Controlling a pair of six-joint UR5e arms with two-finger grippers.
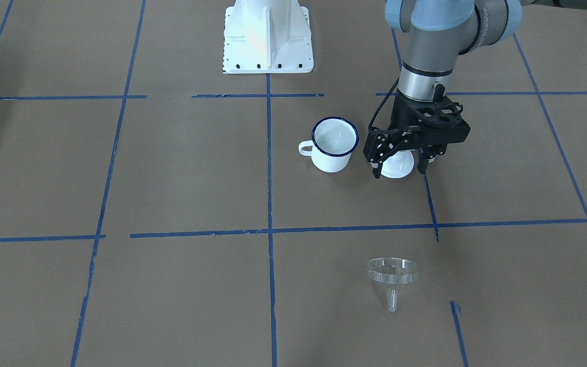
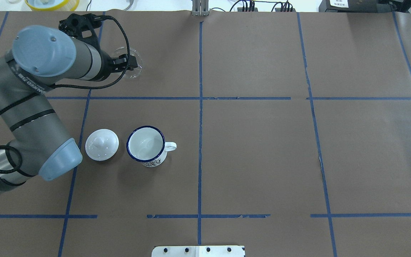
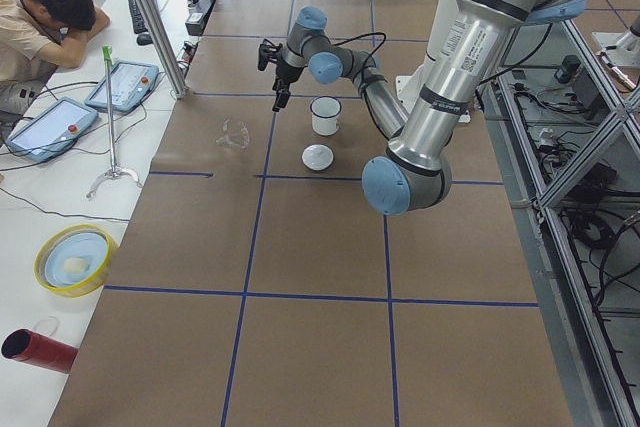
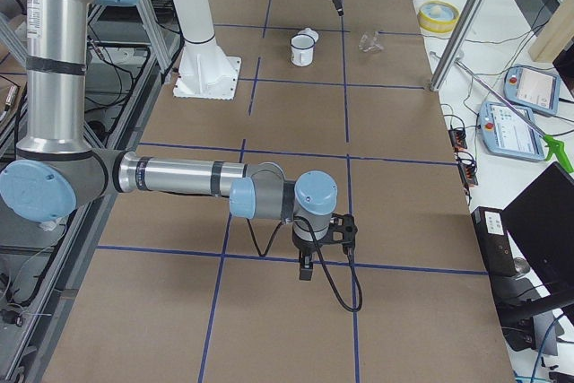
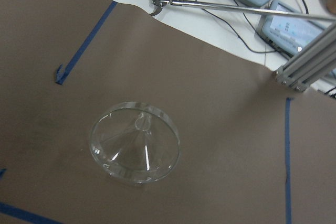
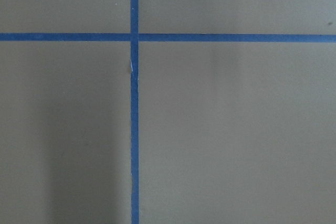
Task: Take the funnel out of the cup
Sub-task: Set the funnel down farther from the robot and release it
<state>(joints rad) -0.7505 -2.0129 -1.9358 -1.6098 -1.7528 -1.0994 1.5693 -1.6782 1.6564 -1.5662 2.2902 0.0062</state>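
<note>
The clear funnel (image 1: 393,278) rests on the brown paper, well apart from the cup, with nothing holding it. It is in the left wrist view (image 5: 135,142) and shows partly behind the gripper in the overhead view (image 2: 138,65). The cup (image 1: 331,150), a white mug with a dark blue rim, stands upright and empty (image 2: 145,145). My left gripper (image 1: 399,168) is open and empty, raised above the table between the cup's area and the funnel. My right gripper (image 4: 305,271) hangs low over the paper far from both; it is open.
A white domed lid (image 2: 102,144) lies beside the cup on its side away from the handle. The robot base (image 1: 268,38) stands behind the cup. A metal post (image 3: 150,17), tablets and a seated person are at the table's far edge.
</note>
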